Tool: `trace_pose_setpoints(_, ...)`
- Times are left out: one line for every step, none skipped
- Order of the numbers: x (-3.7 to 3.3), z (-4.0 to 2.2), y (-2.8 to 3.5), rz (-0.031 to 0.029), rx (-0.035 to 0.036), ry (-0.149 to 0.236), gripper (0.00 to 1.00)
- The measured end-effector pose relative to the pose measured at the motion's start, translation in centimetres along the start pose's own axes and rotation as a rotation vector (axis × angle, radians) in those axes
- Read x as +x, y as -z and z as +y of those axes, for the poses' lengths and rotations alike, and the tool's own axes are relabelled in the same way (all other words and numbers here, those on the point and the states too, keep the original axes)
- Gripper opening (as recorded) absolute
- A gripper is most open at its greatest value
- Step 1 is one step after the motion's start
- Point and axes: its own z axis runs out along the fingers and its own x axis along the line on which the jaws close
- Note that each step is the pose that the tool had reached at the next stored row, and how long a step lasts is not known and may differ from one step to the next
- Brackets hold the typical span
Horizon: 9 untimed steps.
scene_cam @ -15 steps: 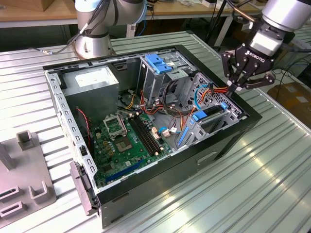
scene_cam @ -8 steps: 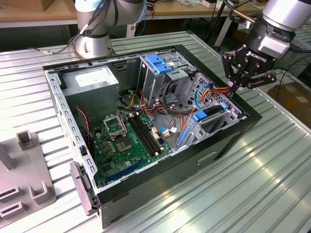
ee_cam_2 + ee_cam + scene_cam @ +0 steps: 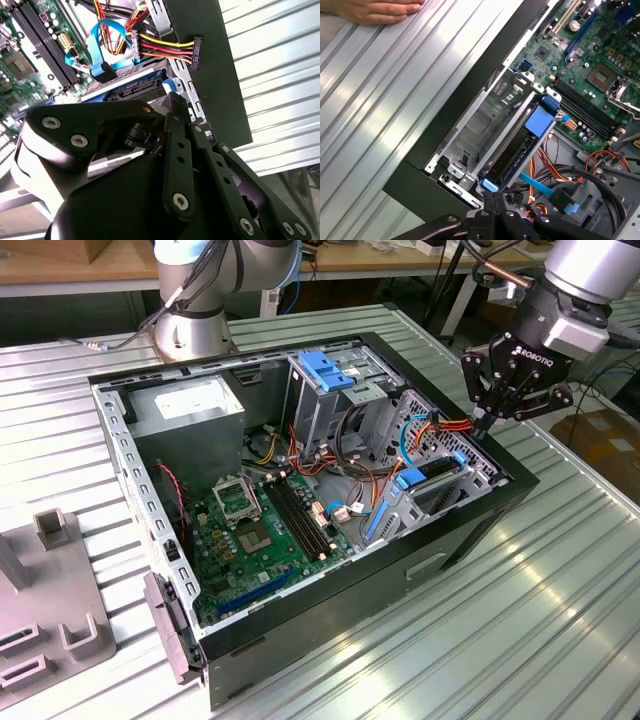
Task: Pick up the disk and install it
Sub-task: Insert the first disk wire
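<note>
Exterior view | claw (image 3: 482, 425) closed at case (image 3: 440, 550) rim | disk (image 3: 442, 483) seated inside

Open computer case (image 3: 300, 625) on ribbed table (image 3: 520, 640)

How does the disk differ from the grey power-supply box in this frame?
The disk is small and dark with blue rails; the power-supply box is far larger, plain grey with a white sticker. The disk sits at the edge of the case on the exterior view's right, close to the gripper; the power-supply box sits in the corner on the exterior view's left, away from it. Both are inside that open case.
</note>
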Motion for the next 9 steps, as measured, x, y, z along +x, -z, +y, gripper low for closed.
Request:
trace_pose_setpoints(0.03, -0.05, 0.0, 0.0004, -0.0001, 0.009, 0.1)
trace_pose_setpoints(0.07, -0.15, 0.0, 0.0007, -0.0002, 0.017, 0.1)
trace_pose_setpoints(0.1, -0.24, 0.0, 0.001, -0.0003, 0.022, 0.1)
trace_pose_setpoints(0.12, -0.4, 0.02, 0.0013, -0.0004, 0.028, 0.1)
trace_pose_setpoints(0.05, -0.79, 0.04, 0.0016, -0.0005, 0.033, 0.1)
trace_pose_setpoints(0.04, -0.98, 0.04, 0.0017, -0.0005, 0.035, 0.1)
trace_pose_setpoints(-0.01, -1.14, 0.05, 0.0018, -0.0006, 0.036, 0.1)
trace_pose_setpoints(-0.08, -1.25, 0.06, 0.0022, -0.0005, 0.038, 0.1)
trace_pose_setpoints(-0.18, -1.33, 0.06, 0.0042, 0.0008, 0.039, 0.1)
